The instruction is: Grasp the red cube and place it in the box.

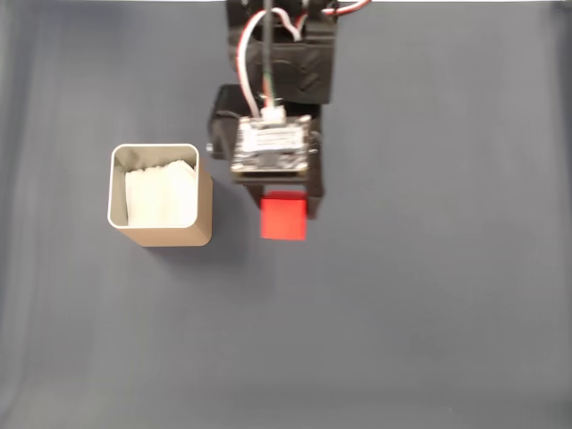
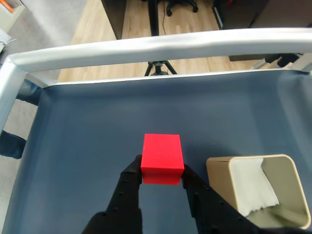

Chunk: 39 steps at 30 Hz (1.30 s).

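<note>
The red cube (image 2: 162,158) is sitting clamped between the two black fingers (image 2: 127,187) of my claw (image 2: 161,176), which is gripping it on both sides. In the fixed view the red cube (image 1: 283,217) is showing just past my wrist, to the right of the box (image 1: 163,195). The tan, white-lined box (image 2: 256,192) is standing open on the dark blue bench (image 2: 97,136), near the cube but apart from it.
</note>
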### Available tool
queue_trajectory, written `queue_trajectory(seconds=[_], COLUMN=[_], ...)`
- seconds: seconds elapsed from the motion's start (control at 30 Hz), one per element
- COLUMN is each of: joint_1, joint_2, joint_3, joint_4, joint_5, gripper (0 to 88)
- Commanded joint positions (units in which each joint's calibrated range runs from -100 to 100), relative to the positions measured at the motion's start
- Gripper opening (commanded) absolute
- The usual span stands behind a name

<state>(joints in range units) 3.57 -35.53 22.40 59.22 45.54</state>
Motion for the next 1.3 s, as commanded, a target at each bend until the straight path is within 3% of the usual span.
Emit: queue_trajectory(seconds=[0.0,1.27], joint_1=[2.9,23.8], joint_2=[-2.4,0.9], joint_3=[-0.4,1.8], joint_4=[0.3,0.5], joint_5=[0.3,0.1], gripper=[6.9,5.3])
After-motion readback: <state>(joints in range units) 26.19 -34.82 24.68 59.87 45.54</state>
